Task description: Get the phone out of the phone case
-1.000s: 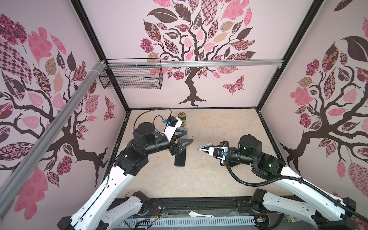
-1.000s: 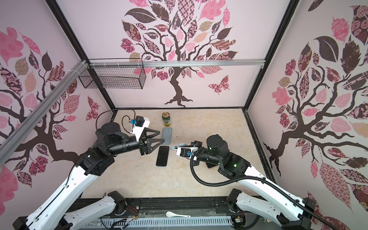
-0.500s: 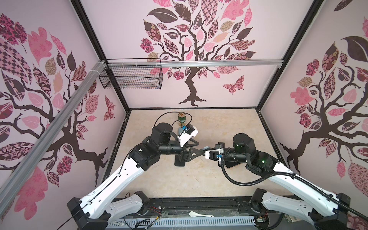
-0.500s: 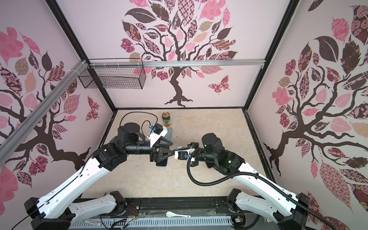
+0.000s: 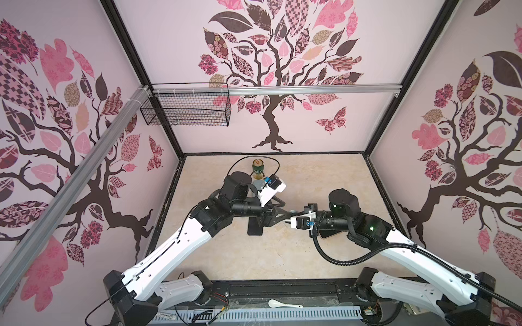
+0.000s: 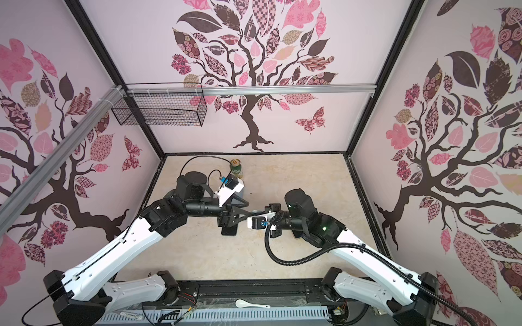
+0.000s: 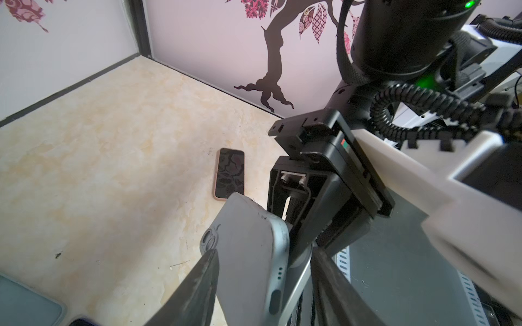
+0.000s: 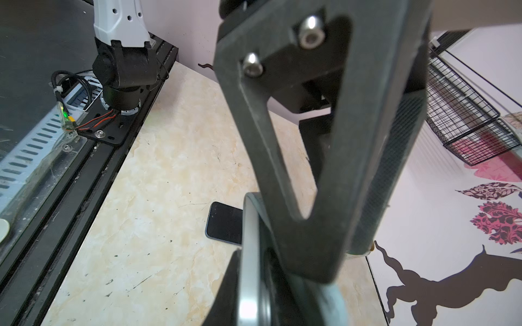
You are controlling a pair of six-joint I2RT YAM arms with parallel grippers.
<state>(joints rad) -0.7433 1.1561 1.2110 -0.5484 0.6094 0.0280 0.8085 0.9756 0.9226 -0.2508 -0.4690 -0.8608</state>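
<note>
Top views first, Ana: where is the phone [image 5: 293, 211]?

Mid-table and up in the air, Ben, in both top views, where the left gripper [image 5: 283, 212] and the right gripper [image 5: 293, 218] meet tip to tip. A dark phone [image 5: 255, 230] lies flat on the table [image 5: 226, 254] below the left one; a can [image 5: 257, 168] stands at the back of the table.

And the left wrist view?

The phone sits in its grey case [image 7: 243, 248], back and camera hole showing. A silvery rim shows beside the case's edge. The right gripper pinches its far end, jaws narrow. The left jaws stand apart, one finger [image 7: 195, 288] on each side of it; whether they press it I cannot tell. Beyond, a pink-edged phone [image 7: 229, 173] lies flat on the table.

Right wrist view?

The held phone shows edge-on between the right jaws. One left finger crosses in front, touching or just beside the phone; I can't tell which. The dark phone lies flat on the table behind it.
</note>
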